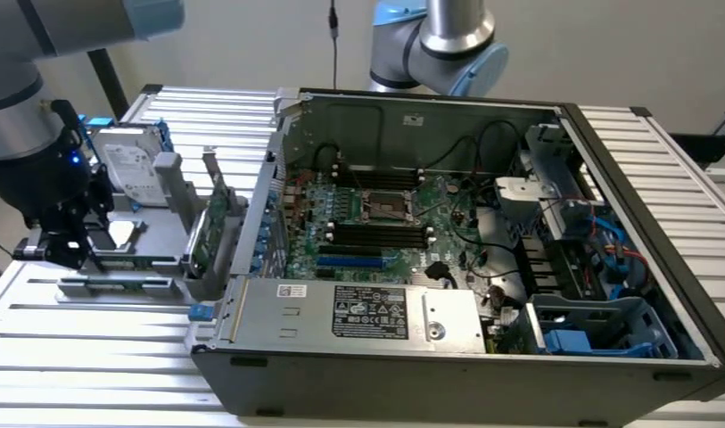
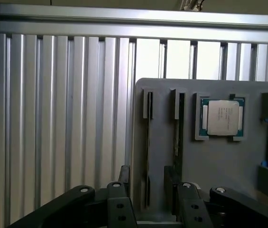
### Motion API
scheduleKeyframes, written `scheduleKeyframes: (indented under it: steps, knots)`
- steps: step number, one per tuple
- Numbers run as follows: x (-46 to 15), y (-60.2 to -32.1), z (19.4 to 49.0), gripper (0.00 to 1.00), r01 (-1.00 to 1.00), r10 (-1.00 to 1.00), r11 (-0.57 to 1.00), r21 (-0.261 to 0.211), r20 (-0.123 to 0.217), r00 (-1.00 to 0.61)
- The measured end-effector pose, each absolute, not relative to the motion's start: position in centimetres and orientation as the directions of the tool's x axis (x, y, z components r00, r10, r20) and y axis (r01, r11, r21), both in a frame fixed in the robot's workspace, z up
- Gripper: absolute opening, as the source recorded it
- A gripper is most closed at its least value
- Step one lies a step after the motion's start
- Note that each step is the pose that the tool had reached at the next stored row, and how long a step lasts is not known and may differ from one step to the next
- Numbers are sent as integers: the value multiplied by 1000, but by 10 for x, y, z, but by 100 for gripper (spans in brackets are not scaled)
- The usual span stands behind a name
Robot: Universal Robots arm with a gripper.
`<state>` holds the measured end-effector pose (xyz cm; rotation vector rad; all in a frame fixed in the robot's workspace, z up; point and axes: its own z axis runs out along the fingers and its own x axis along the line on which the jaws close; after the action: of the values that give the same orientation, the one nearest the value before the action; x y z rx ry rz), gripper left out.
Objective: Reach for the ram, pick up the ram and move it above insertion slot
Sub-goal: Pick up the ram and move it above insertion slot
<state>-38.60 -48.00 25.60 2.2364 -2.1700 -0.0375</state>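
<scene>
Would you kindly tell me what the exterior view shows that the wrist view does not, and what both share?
Exterior view adds: the open computer case, its motherboard and a green expansion card. Wrist view adds: two narrow slots in the grey holder, close up, by the open gripper. Shared: gripper, grey holder, processor, hard drive, ribbed table.

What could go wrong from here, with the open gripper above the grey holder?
The ram stands edge-on in a narrow slot; if the open gripper is off-centre, a finger may hit the holder.
The processor lies close beside and could be knocked.
The expansion card and case wall stand between holder and motherboard; a low carry could clip them.
</scene>
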Motion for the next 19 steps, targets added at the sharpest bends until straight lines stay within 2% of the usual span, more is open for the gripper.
scheduleKeyframes:
  steps: [19]
  knots:
    - [-392, -474, 221, 42, -999, -1000, -30, 35, 0, 30]
